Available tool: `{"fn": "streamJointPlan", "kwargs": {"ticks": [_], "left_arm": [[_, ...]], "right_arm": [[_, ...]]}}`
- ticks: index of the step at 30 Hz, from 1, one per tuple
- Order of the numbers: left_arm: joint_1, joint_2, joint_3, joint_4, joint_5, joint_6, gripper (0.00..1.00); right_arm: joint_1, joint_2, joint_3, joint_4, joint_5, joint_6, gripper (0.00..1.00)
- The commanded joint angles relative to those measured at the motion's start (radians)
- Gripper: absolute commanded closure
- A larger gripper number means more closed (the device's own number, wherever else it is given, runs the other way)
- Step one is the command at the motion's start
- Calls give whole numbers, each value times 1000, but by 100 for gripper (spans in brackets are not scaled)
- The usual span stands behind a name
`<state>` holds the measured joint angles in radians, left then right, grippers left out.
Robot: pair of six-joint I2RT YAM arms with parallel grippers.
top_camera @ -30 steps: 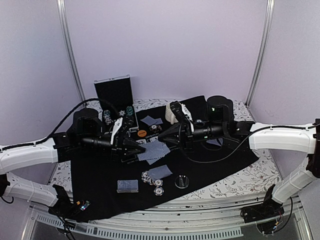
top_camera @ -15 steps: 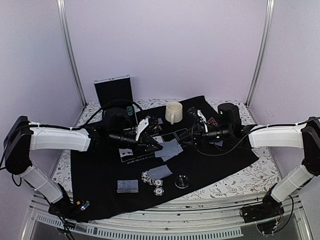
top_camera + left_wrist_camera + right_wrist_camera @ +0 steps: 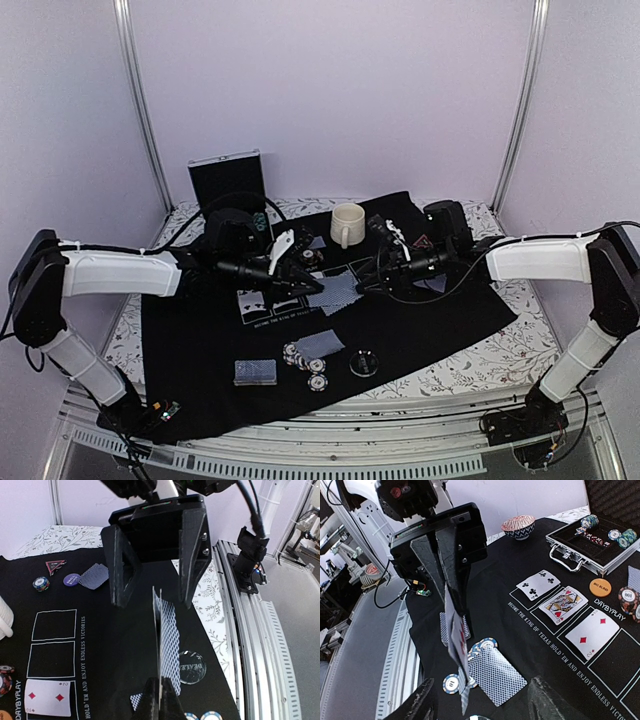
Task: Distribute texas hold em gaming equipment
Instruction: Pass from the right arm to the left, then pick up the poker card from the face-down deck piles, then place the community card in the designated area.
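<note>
As I scan from the near edge, counts: one deck point(image 3: 255, 372), one dealer disc point(image 3: 364, 362), roughly four chips point(image 3: 305, 362)
Mid-mat: left gripper point(image 3: 160, 702) pinches cards point(image 3: 167, 630) upright, clear of the mat point(image 3: 200, 340); right gripper point(image 3: 154, 592) gapes wide, facing them
Handling: light, slick, bendy; I'd take the free side end
Far: three face-up cards point(image 3: 559, 602), one mug point(image 3: 347, 224)

Matt cloth mat point(image 3: 430, 320) — smooth playing cards point(image 3: 167, 630) — metal case point(image 3: 594, 566).

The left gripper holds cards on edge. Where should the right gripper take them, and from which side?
Probably the free end of the held cards, opposite the left gripper, coming head-on with one finger on each flat face. They stand on edge, so only the faces offer grip; the open right gripper straddles that end.
</note>
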<state>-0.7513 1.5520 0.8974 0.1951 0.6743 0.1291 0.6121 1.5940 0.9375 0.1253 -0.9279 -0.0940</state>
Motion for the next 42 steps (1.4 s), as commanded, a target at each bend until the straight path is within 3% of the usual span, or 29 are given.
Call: {"fn": "streamJointPlan", "kwargs": {"ticks": [1, 7, 9, 18, 24, 29, 32, 36, 37, 38, 40, 42], "left_arm": [[8, -27, 26, -27, 30, 32, 100], [8, -40, 21, -34, 50, 40, 100], [8, -44, 16, -34, 47, 39, 100], [22, -56, -1, 28, -31, -33, 97], [40, -66, -14, 31, -54, -48, 93], [49, -75, -20, 25, -48, -50, 94], [56, -88, -20, 9, -65, -56, 100], [87, -140, -35, -12, -198, -110, 100], [92, -156, -41, -15, -250, -128, 100], [103, -170, -46, -23, -298, -144, 100], [112, -196, -48, -48, -363, -164, 100], [116, -211, -49, -71, -386, -169, 100]], "right_arm": [[24, 52, 64, -64, -20, -25, 46], [25, 54, 61, -55, -17, -21, 87], [25, 50, 59, -60, -26, -20, 97], [25, -3, 22, -34, 13, -1, 99], [22, -27, -10, -40, 125, 11, 98], [8, -27, -14, -40, 159, 33, 99], [-2, -24, -9, -42, 236, 56, 99], [-18, -14, 31, -47, 578, 283, 98], [-18, -26, 5, -29, 694, 471, 98], [-10, -47, -63, 42, 766, 615, 98], [52, -88, -248, 375, 897, 971, 98], [118, -63, -274, 483, 1082, 1143, 98]]}}
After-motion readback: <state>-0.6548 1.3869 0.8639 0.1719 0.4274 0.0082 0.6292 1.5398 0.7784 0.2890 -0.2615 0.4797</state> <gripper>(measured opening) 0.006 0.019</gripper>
